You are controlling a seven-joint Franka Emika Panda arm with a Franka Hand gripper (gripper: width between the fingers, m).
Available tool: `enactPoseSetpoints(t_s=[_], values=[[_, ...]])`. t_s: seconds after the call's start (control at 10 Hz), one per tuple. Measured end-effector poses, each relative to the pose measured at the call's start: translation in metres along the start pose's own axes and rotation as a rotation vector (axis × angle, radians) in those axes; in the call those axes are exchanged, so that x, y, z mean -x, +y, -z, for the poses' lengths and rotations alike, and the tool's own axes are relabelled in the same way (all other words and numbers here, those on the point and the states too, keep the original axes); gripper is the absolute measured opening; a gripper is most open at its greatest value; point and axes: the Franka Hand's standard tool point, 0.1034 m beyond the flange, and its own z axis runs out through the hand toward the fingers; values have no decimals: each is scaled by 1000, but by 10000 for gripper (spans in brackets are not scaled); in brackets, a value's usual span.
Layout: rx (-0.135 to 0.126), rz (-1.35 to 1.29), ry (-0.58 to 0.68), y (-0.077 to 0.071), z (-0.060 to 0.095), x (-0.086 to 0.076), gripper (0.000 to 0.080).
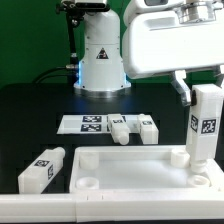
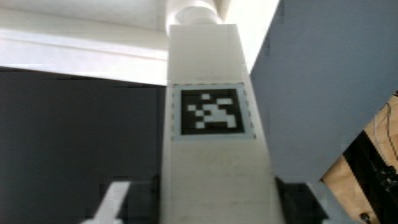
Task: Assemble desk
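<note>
The white tabletop (image 1: 130, 172) lies flat at the front, round sockets at its corners. My gripper (image 1: 196, 92) is shut on a white tagged leg (image 1: 205, 125) and holds it upright over the tabletop's corner at the exterior view's right. The leg's lower end is just above that corner; it is not yet in the socket. In the wrist view the leg (image 2: 214, 120) runs straight out from between the fingers (image 2: 118, 200), its round tip just above the tabletop (image 2: 80, 50). Two loose legs (image 1: 120, 128) (image 1: 148, 128) lie behind the tabletop, and a third (image 1: 42, 168) lies at its left.
The marker board (image 1: 90, 123) lies flat behind the tabletop, with the two loose legs at its right end. The robot's base (image 1: 100, 55) stands at the back on the black table. A white strip (image 1: 60, 208) runs along the front edge.
</note>
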Motion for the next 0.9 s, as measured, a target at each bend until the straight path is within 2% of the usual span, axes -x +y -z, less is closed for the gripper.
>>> enactPoseSetpoints(t_s=[0.2,0.6,0.9], values=[[1,-5,-12,2,-8,6,284],[0,-8,-1,3,-14,-2,284],[-2,-9,-14,2,-24,4,284]])
